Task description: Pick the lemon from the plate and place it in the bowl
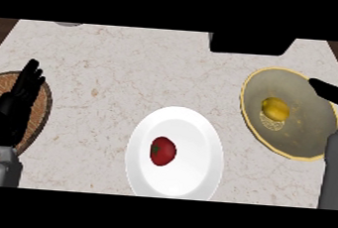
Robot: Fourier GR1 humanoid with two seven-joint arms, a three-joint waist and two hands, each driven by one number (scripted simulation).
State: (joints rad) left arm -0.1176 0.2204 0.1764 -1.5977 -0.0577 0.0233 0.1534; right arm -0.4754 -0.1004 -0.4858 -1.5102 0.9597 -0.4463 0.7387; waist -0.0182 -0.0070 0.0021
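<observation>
Lemon [275, 108] lies on the yellow-rimmed plate [303, 133], right side. My right hand [333, 92] is over the plate's right rim, mostly cut off, state can't tell. My left hand [15, 100] is released, resting at left edge.

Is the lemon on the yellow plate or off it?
On it. The lemon lies inside the rim of the yellow-rimmed plate, and nothing is lifting it.

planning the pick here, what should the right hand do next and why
Probably ease the right hand left and down over the lemon, fingers kept open. The lemon lies untouched on the yellow-rimmed plate, and the hand is only at that plate's right edge, apart from it.
</observation>
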